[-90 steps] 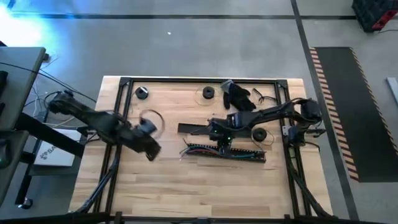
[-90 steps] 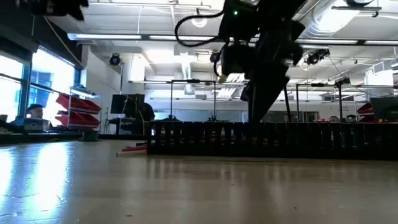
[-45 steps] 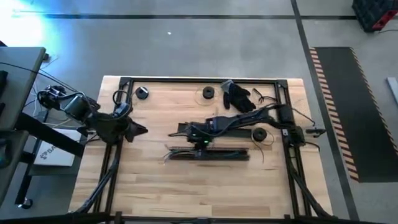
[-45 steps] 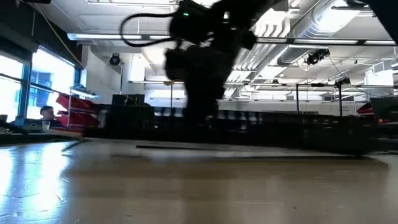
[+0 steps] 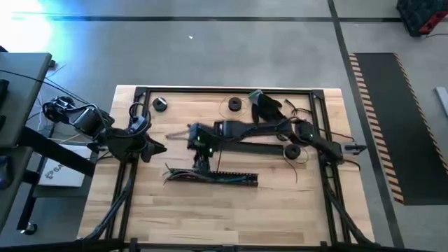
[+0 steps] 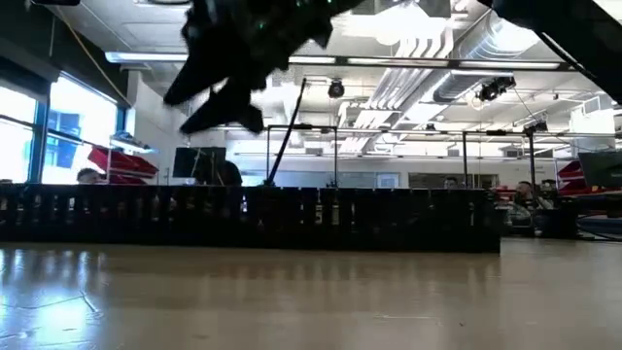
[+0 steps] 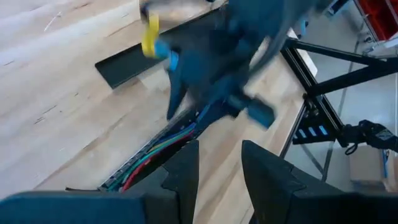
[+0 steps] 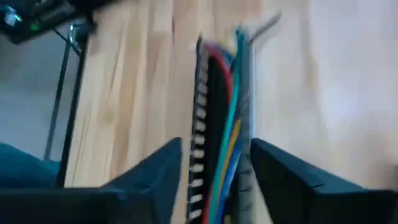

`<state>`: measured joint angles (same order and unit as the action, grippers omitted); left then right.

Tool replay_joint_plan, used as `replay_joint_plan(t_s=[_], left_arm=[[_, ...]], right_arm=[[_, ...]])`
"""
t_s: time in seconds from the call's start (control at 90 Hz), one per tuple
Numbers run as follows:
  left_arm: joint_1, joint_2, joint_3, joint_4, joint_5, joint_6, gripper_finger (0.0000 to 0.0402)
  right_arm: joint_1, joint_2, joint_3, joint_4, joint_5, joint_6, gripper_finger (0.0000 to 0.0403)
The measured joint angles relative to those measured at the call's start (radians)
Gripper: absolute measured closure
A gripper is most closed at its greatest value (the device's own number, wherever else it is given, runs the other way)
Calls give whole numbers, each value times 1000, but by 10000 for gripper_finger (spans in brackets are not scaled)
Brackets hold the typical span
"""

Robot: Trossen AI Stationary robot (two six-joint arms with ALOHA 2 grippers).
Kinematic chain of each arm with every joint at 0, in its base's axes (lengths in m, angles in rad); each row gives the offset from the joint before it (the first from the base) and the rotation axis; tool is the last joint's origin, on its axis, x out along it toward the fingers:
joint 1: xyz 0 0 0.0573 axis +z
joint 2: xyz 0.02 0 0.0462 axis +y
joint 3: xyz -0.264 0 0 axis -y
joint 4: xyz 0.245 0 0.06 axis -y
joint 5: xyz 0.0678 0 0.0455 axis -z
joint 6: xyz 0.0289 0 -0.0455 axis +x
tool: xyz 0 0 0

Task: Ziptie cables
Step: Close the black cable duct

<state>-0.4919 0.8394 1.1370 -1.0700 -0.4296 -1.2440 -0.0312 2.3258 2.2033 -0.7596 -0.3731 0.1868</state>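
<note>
Right gripper point(image 5: 199, 155) hovering released above cables point(image 5: 183, 175) in the duct point(image 5: 234, 178), table centre; left gripper point(image 5: 155, 148) released, waiting at 9 o'clock; ziptie standing up from the duct; next is probably gathering the wires.

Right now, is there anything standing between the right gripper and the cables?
Nothing visible does. The right gripper hangs open just above the cables, which lie along the black slotted duct; the right wrist view shows the duct and coloured cables between the fingers. The left gripper waits open at the table's left edge.
</note>
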Motion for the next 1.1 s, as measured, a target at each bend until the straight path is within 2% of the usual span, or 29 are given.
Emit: replay_joint_plan(t_s=[0.1, 0.156, 0.267, 0.322, 0.411, 0.467, 0.556, 0.689, 0.833, 0.978, 1.1], left_arm=[[0, 1, 0, 7, -3, 8, 299], [0, 5, 0, 7, -2, 17, 299], [0, 31, 0, 32, 0, 74, 299], [4, 57, 0, 36, -31, 90, 299], [65, 108, -14, 37, -41, 157, 299], [143, 152, -32, 47, 20, 224, 298], [286, 223, -89, 110, 177, 347, 294], [514, 342, -162, 316, 390, 590, 280], [734, 502, -176, 445, 518, 873, 265], [856, 667, -175, 561, 686, 1158, 274], [894, 794, -175, 609, 783, 1291, 291]], right_arm=[[-35, -31, 141, -211, 57, -95, 176], [-56, -70, 151, -290, 87, -151, 177], [-113, -209, 31, -417, 102, -227, 194], [-148, -279, -45, -491, 116, -263, 204], [-200, -393, -190, -525, 128, -270, 218], [-225, -469, -288, -506, 121, -233, 225], [-245, -596, -436, -438, 112, -139, 230], [-237, -767, -652, -274, 136, 16, 231], [-198, -916, -832, -136, 142, 177, 231], [-153, -1009, -944, -96, 186, 259, 231], [-129, -1058, -981, -93, 208, 261, 231]])
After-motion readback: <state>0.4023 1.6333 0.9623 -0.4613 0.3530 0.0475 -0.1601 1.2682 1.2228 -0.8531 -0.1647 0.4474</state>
